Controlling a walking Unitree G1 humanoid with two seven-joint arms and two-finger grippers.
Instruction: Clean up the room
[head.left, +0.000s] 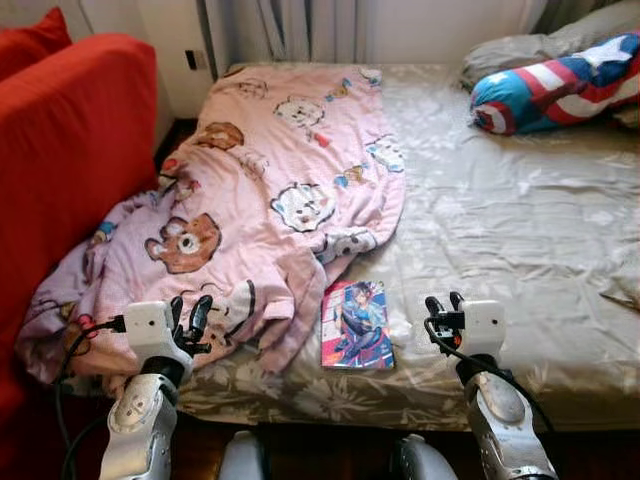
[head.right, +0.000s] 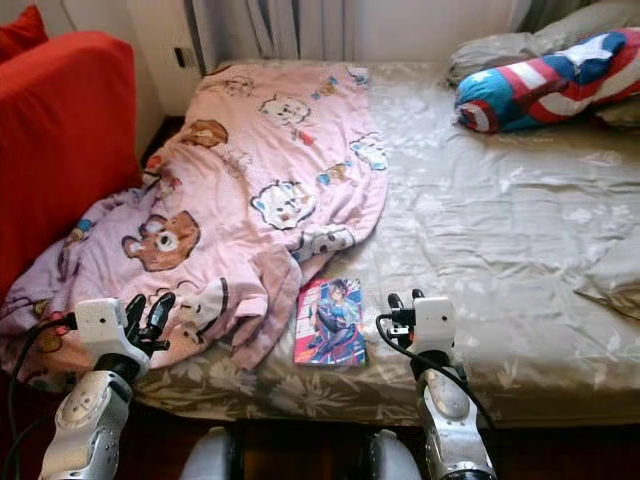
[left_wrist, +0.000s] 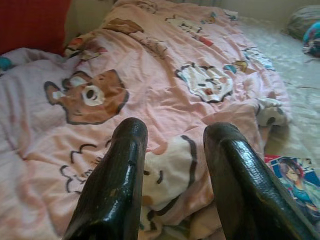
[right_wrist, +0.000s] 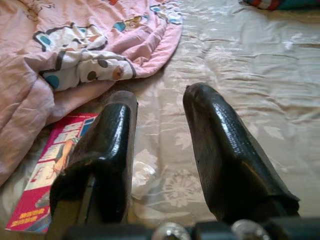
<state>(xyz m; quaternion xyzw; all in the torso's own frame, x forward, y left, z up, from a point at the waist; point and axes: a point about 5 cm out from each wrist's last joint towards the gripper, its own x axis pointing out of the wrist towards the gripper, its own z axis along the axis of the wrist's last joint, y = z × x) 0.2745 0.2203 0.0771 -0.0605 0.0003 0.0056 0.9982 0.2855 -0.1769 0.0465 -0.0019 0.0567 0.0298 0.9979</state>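
A rumpled pink blanket (head.left: 270, 190) printed with cartoon bears and dogs covers the bed's left half, its near corner hanging over the front edge. A colourful comic book (head.left: 357, 324) lies flat on the grey sheet beside the blanket's hem, also seen as the book (right_wrist: 47, 170) from the right wrist. My left gripper (head.left: 190, 314) hovers open over the blanket's near corner; its fingers (left_wrist: 112, 190) hold nothing. My right gripper (head.left: 443, 303) stands open just right of the book, above the sheet, nothing between its fingers (right_wrist: 225, 155).
The bed (head.left: 520, 230) has a grey floral sheet. A red sofa (head.left: 70, 150) presses against its left side. A shield-patterned pillow (head.left: 560, 85) and a grey pillow (head.left: 520, 48) lie at the far right. Curtains hang behind the bed.
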